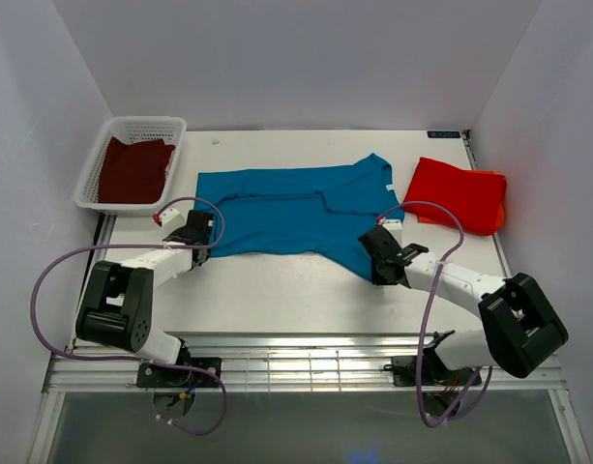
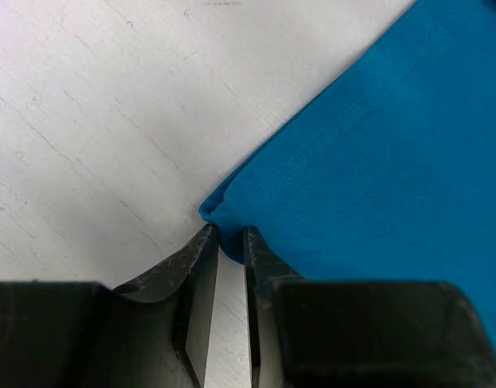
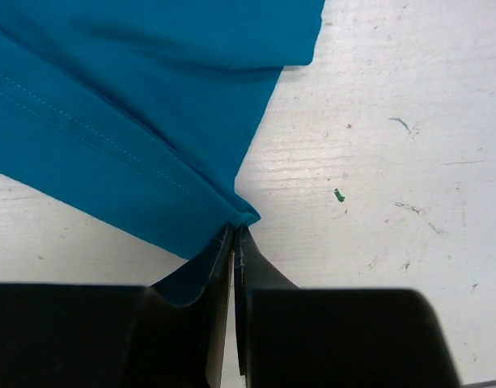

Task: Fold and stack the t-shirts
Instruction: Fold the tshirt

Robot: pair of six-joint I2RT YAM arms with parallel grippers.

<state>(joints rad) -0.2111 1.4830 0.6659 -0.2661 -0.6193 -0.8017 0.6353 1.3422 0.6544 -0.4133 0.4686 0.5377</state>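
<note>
The teal-blue t-shirt (image 1: pixel 296 215) lies spread across the middle of the table, partly folded. My left gripper (image 1: pixel 203 238) is shut on its near left corner (image 2: pixel 223 212). My right gripper (image 1: pixel 376 253) is shut on its near right corner (image 3: pixel 246 212). The red-orange t-shirt (image 1: pixel 458 195) lies folded at the back right. The dark maroon t-shirt (image 1: pixel 133 170) sits crumpled in the white mesh basket (image 1: pixel 95 172) at the back left.
White walls close in the table on the left, back and right. The bare white tabletop (image 1: pixel 277 290) runs between the teal shirt and the near edge. Purple cables (image 1: pixel 44 280) loop beside each arm.
</note>
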